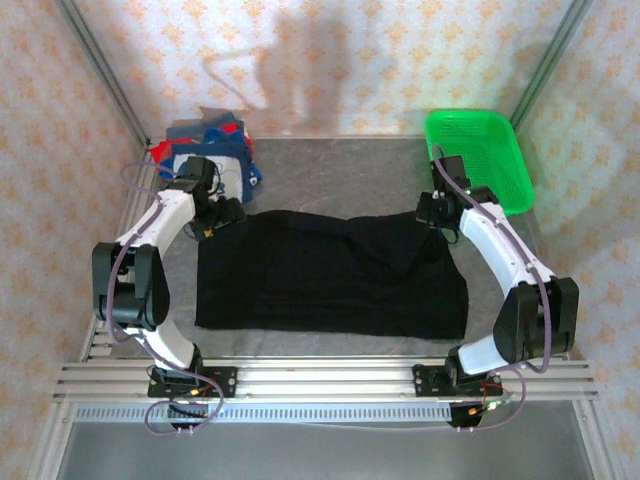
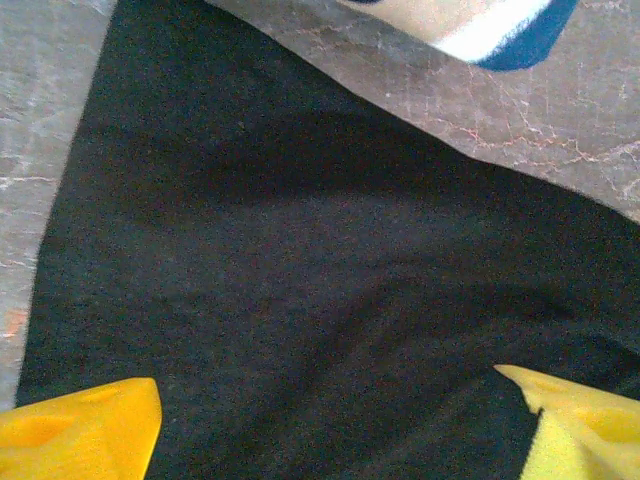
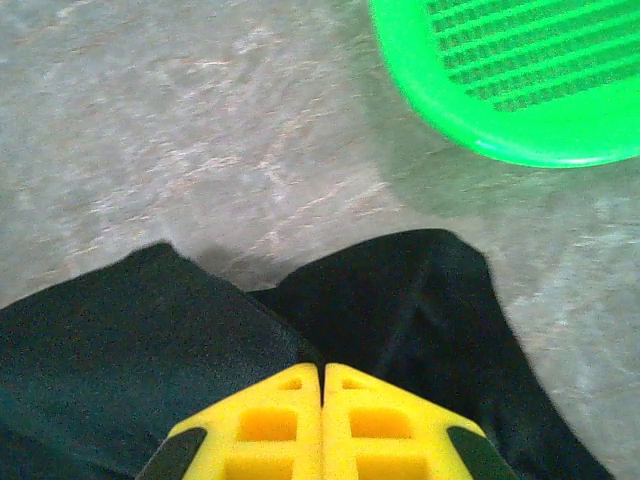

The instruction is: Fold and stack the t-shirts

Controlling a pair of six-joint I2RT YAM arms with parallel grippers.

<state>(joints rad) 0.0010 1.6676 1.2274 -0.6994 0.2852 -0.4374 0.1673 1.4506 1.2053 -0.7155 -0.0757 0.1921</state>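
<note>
A large black t-shirt (image 1: 330,280) lies spread across the middle of the table. My left gripper (image 1: 222,214) hovers at its back left corner, and its yellow fingers (image 2: 85,430) stand wide open over the black cloth (image 2: 300,250) with nothing between them. My right gripper (image 1: 432,212) is at the shirt's back right corner. Its jaws (image 3: 322,375) are pressed together on a bunched fold of the black cloth (image 3: 400,300), and creases run out from that spot. A navy blue tee with a white print (image 1: 212,158) lies in a pile at the back left, with red cloth under it.
A bright green mesh basket (image 1: 480,155) stands at the back right, its rim (image 3: 500,130) just beyond the right gripper. Bare grey tabletop (image 1: 340,175) lies between the pile and the basket. Metal frame posts rise at both back corners.
</note>
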